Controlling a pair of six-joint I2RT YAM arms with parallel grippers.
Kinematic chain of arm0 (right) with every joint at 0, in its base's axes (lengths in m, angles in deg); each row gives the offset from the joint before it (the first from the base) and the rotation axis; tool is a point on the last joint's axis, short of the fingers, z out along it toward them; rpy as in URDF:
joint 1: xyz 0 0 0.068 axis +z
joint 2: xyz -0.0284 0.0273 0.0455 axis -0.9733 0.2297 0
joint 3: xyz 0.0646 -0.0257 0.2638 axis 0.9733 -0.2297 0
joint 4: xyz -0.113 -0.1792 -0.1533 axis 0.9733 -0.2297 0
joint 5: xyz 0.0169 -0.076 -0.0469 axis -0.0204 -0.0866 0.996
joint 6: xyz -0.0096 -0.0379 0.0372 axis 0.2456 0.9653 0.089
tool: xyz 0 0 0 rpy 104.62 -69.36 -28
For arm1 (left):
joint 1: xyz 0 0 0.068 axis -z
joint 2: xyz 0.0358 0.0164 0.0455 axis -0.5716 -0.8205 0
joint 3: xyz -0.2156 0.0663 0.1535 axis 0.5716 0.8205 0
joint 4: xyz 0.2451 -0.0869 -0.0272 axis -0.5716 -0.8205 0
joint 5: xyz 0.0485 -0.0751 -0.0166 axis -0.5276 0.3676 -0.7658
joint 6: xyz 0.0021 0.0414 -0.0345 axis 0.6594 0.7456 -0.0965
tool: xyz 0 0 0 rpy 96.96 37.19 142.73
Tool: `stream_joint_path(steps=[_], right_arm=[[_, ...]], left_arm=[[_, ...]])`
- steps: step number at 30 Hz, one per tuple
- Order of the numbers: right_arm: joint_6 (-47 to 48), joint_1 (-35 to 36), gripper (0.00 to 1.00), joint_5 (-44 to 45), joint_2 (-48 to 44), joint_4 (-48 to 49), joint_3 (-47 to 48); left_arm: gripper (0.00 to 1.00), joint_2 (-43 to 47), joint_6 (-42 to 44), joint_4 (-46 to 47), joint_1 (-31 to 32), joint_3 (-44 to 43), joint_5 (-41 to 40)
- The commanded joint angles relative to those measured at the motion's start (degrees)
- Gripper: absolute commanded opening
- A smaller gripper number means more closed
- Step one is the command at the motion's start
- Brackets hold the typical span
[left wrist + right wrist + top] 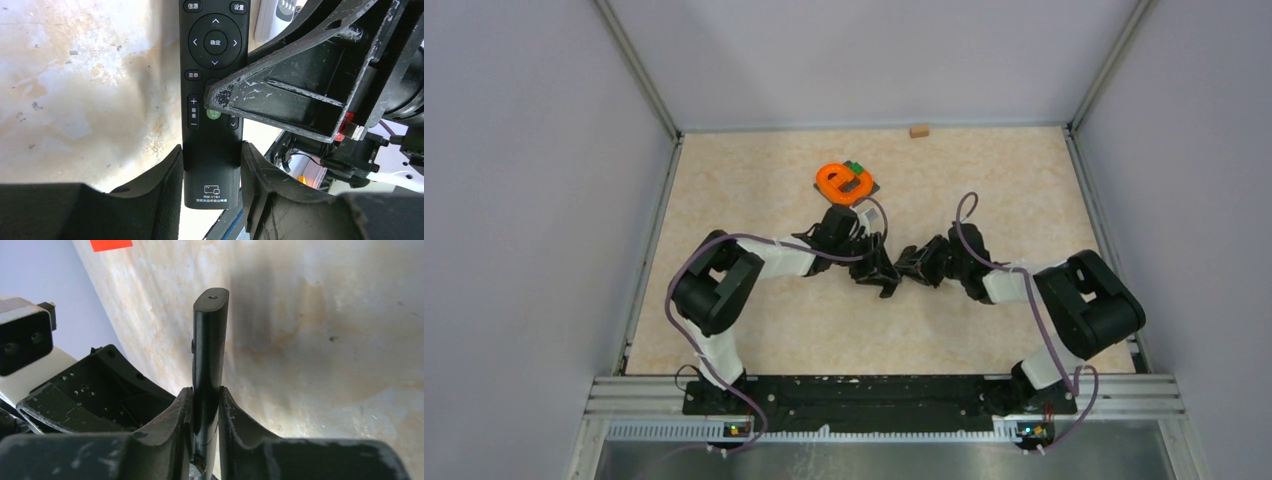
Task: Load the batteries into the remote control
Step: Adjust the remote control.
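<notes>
At the middle of the bench [754,335], where both arms meet, the left fingers [175,167] are clenched on the long sides of the black remote control [214,45] at its logo end, button face toward that wrist camera. The right fingers [182,407] squeeze the same remote across face and back. Toward 12 o'clock from them, an orange ring-shaped holder [836,180] sits on a dark plate [873,189], with a green block [856,167] at its 1 o'clock rim; whether it lies inside, I cannot tell. Further right, at 1 o'clock, a tan block [918,130] rests by the far wall.
</notes>
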Motion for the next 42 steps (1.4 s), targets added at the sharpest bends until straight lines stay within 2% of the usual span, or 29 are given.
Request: stream_joint_path(steps=[1, 4, 6, 9, 13, 18, 25, 34, 37, 42], right_arm=[[1.3, 1.6, 0.11, 1.0, 0.0, 1.2, 3.0], [3.8, 1.9, 0.03, 2.6, -1.5, -1.6, 4.3], [5.7, 2.0, 0.00, 3.5, -2.5, -3.0, 5.2], [9.3, 2.1, 0.00, 5.9, -4.6, -5.5, 6.4], [14.5, 2.3, 0.00, 9.1, -8.7, -9.6, 7.3], [21.2, 2.6, 0.00, 9.2, -13.6, -10.4, 7.8], [35.8, 8.9, 0.00, 10.1, -17.5, -11.5, 10.6], [40.0, 13.9, 0.00, 12.7, -19.4, -12.2, 13.9], [40.3, 14.7, 0.00, 13.3, -18.9, -12.6, 14.8], [40.5, 15.3, 0.00, 13.6, -18.4, -12.9, 15.7]], left_arm=[[0.20, 4.6, 0.0, 6.1, -0.1, 0.4, -1.4], [0.27, 5.3, 0.5, 6.3, -0.1, 0.4, -1.5], [0.38, 5.8, 1.1, 5.6, -0.1, 0.1, -1.5], [0.59, 7.5, 2.8, 4.5, -0.2, -0.4, -1.7], [0.82, 12.0, 10.0, 2.5, -1.4, -0.4, -3.3], [0.92, 15.9, 12.2, 3.9, -4.3, -0.5, -2.4], [0.87, 15.1, 11.0, 3.7, -4.3, -5.8, -1.6], [0.86, 15.6, 12.3, 0.6, -3.3, -5.4, -5.3], [0.80, 16.4, 12.0, 0.4, -3.2, -4.8, -7.2], [0.62, 17.2, 10.5, 2.6, -3.2, -3.7, -7.5]])
